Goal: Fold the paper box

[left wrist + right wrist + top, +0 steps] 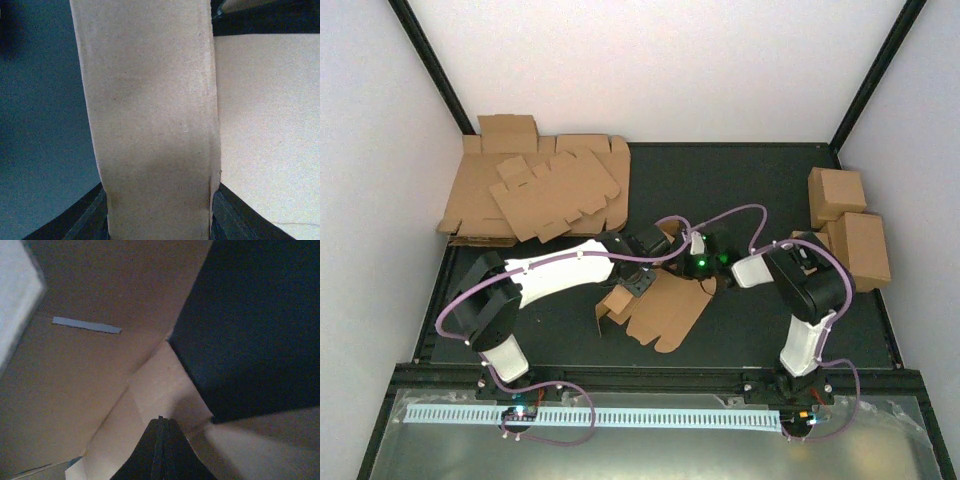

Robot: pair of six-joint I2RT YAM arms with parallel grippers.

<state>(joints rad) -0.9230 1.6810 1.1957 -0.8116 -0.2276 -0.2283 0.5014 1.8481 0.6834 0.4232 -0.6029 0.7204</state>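
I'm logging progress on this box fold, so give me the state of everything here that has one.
paper box: partly folded, one side flap raised, rest flat.
left gripper: closed on the raised flap.
right gripper: shut, holding nothing.
cardboard blanks: flat, heaped.
folded boxes: closed up.

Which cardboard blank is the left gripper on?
The single paper box mid-table, one flap raised between the fingers of the left gripper; the heap of blanks far left lies flat.

Top view evenly bright, wrist views dim, close-up blur
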